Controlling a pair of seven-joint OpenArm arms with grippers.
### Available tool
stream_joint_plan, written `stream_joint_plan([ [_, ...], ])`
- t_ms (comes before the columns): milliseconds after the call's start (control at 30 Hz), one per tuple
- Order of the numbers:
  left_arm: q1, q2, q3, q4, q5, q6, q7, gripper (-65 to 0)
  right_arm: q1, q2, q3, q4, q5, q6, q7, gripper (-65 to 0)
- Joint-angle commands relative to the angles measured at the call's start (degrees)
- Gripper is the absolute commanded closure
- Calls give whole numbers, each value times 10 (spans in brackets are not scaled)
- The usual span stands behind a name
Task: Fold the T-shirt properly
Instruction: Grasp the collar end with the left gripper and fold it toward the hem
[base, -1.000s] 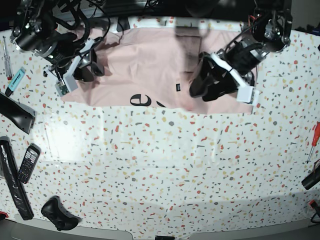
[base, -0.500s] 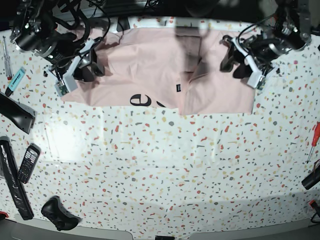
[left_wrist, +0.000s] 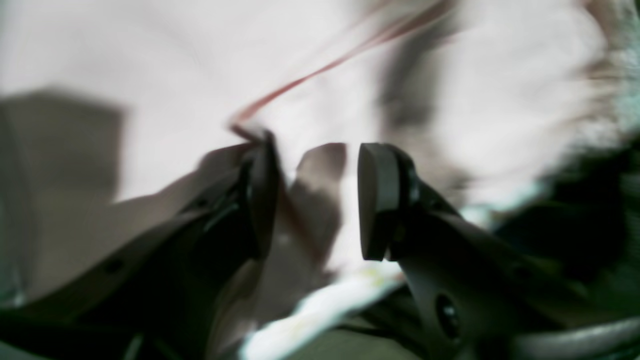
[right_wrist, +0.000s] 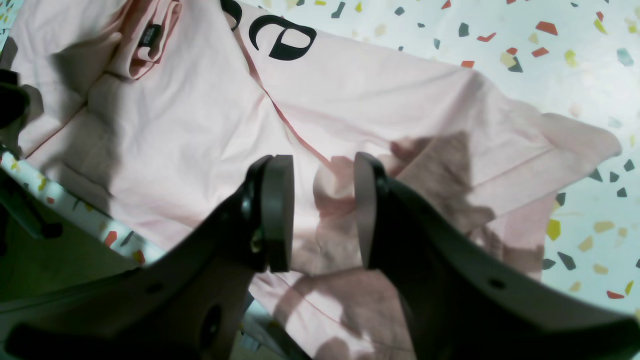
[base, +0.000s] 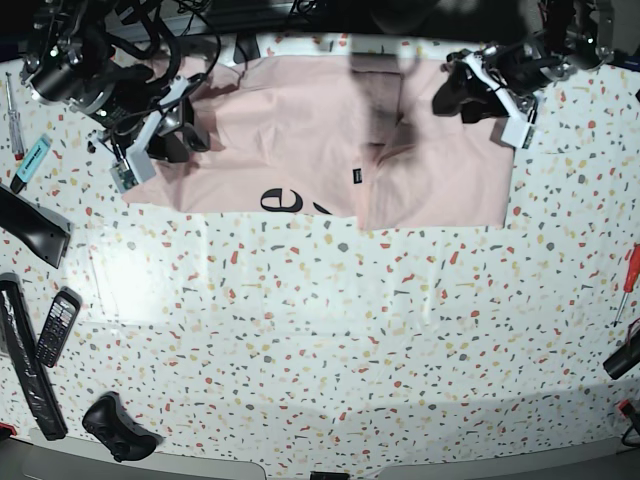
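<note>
One T-shirt (base: 330, 150) lies spread at the far edge of the speckled counter (base: 330, 330), with black lettering (base: 283, 200) at its near hem, and two hands are over it. At its left sleeve, the right hand (right_wrist: 317, 215) hangs with its pads apart and nothing between them. At the T-shirt's far right corner, the left hand (left_wrist: 315, 200) also stands apart and empty; half a second ago it was higher over the right side, and it has since come down toward the far edge.

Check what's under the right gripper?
Pink T-shirt lies under the open right gripper, a red seam line crossing it. The table beneath that cloth is covered.
</note>
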Motion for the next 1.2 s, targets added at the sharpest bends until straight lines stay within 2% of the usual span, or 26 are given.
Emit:
stream_joint_plan([
  [0, 0, -4, 3, 9, -36, -26, -1, -249, 2, 5, 3, 11, 9, 4, 11, -191],
  [100, 0, -4, 16, 10, -98, -26, 16, -249, 2, 5, 3, 11, 9, 4, 11, -191],
  [267, -14, -5, 16, 12, -99, -26, 32, -249, 2, 5, 3, 11, 9, 4, 11, -191],
  [367, -16, -5, 16, 12, -106, -26, 81, -249, 2, 5, 3, 11, 9, 4, 11, -191],
  [467, -19, -5, 16, 12, -158, -26, 147, -249, 2, 5, 3, 11, 9, 4, 14, -191],
  [567, -32, -7, 16, 12, -212, -26, 177, -249, 2, 5, 3, 11, 9, 4, 15, -191],
  [633, -45, -9, 15, 12, -232, -26, 173, -249, 2, 5, 3, 11, 9, 4, 15, -191],
  [833, -81, -9, 14, 12, -226, -26, 117, -249, 2, 5, 3, 11, 3, 4, 10, -191],
  [933, -93, -9, 14, 12, -140, -26, 87, -249, 2, 5, 3, 11, -44, 4, -2, -191],
  [1000, -95, -9, 6, 12, -79, -26, 45, -249, 2, 5, 7, 11, -70, 4, -25, -191],
  [1067, -93, -9, -16, 12, -43, -26, 1, -249, 2, 5, 23, 11, -69, 4, -32, -191],
  [1167, -95, -9, -64, 12, -2, -26, -37, -249, 2, 6, 69, 11, -61, 4, -32, -191],
])
